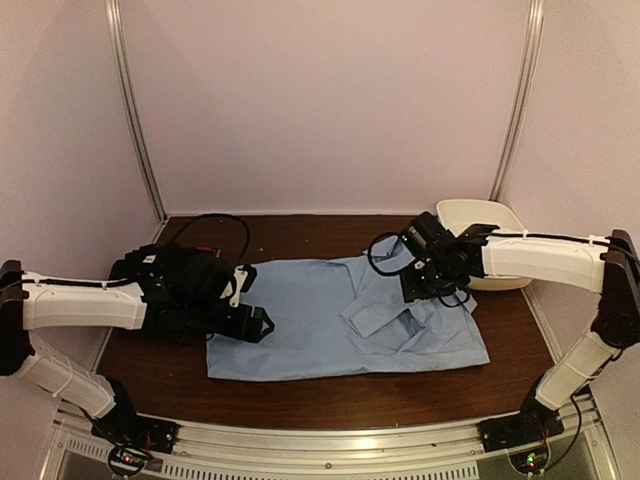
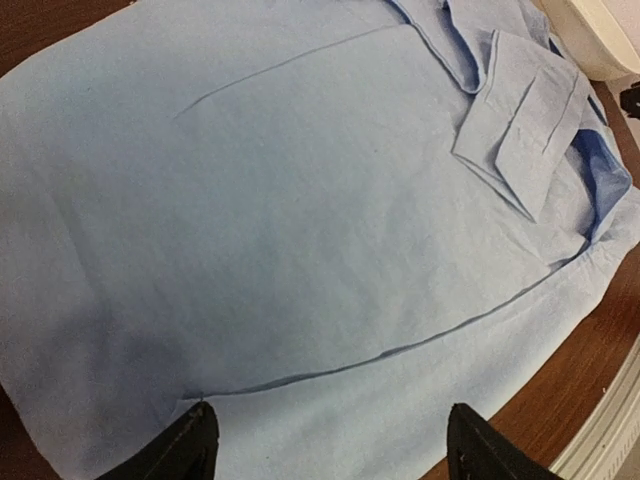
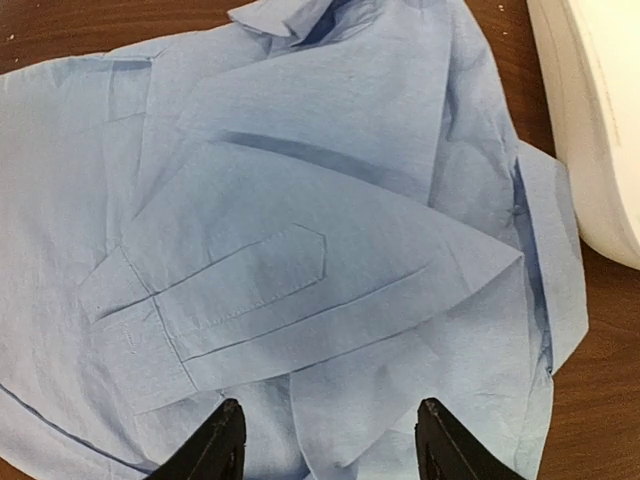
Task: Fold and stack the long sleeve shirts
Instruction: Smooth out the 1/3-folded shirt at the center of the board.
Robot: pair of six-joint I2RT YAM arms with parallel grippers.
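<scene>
Two arms low; L end effector [image 2: 330, 445], R end effector [image 3: 330, 440] open over shirt [image 1: 310, 325].

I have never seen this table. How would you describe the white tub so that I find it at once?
Start at the dark wooden table and look to its far right corner, behind the right arm. There stands the white tub, next to the light blue shirt. It is the only pale, hard, oval thing; its neighbour is soft blue cloth.

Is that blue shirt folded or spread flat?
Partly folded. The shirt lies flat on the table, but a sleeve is turned in across its body, cuff on top.
</scene>
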